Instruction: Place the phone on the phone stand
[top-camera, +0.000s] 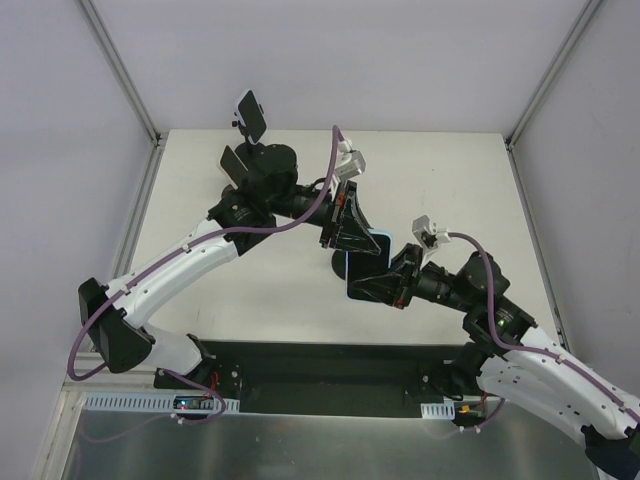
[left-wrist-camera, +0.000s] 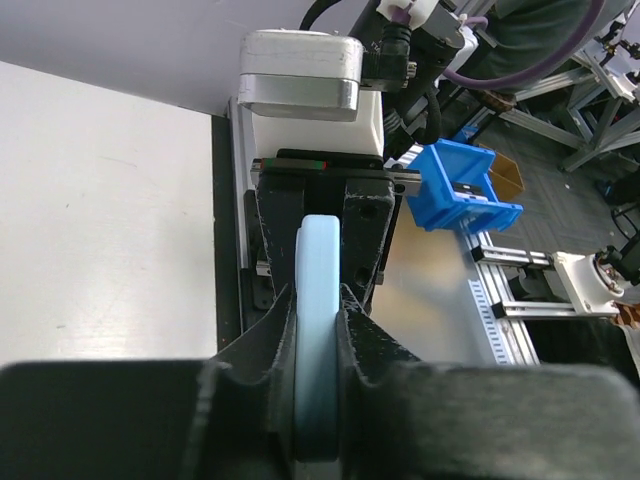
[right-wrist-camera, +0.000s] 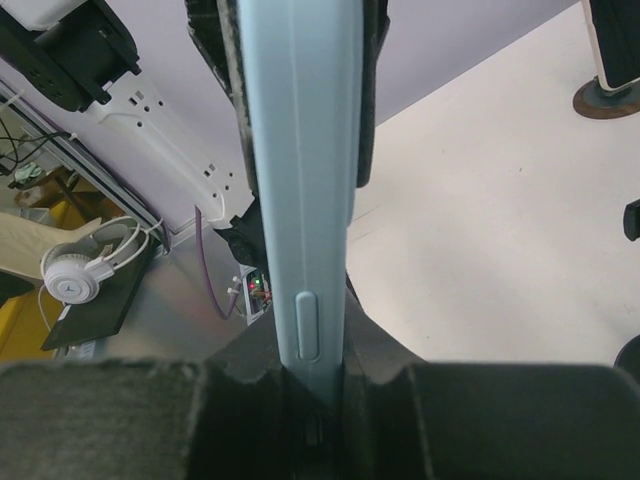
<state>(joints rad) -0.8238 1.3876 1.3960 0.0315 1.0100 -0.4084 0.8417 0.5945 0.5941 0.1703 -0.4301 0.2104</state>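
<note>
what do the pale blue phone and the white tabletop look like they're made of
The pale blue phone looks cased in soft-matte plastic or silicone: even colour, rounded edge, moulded side button, no sharp glare. The white tabletop looks like matte laminate or painted board: flat, uniform, barely reflective. Sight alone cannot confirm either.

No text, brand, label or number is legible in any view; the pale blue slab-shaped phone (right-wrist-camera: 300, 180) bears no readable marking.
</note>
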